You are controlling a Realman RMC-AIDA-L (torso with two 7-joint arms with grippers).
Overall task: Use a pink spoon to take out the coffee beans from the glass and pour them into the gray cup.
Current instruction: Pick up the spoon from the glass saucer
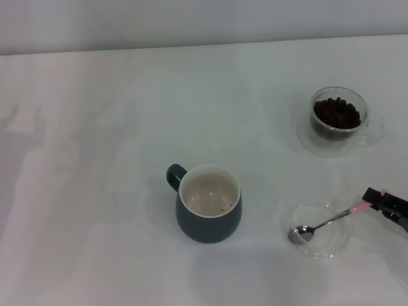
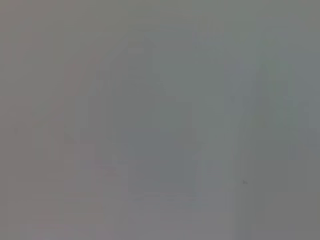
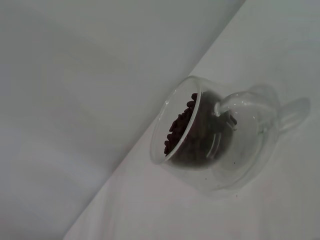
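Note:
The gray cup (image 1: 209, 204) stands at the middle front of the white table, its handle to the back left and its cream inside nearly empty. The glass (image 1: 339, 118) with the coffee beans (image 1: 336, 113) stands at the back right; the right wrist view shows the glass (image 3: 215, 135) and the beans (image 3: 180, 127) too. The pink spoon (image 1: 322, 224) lies with its bowl in a flat clear saucer (image 1: 331, 248) at the front right. My right gripper (image 1: 377, 199) is at the right edge, part open around the spoon's pink handle end. My left gripper is out of view.
The white table (image 1: 95, 159) runs back to a pale wall (image 1: 191, 19). The left wrist view shows only a blurred grey surface. The saucer lies between the gray cup and the right edge, in front of the glass.

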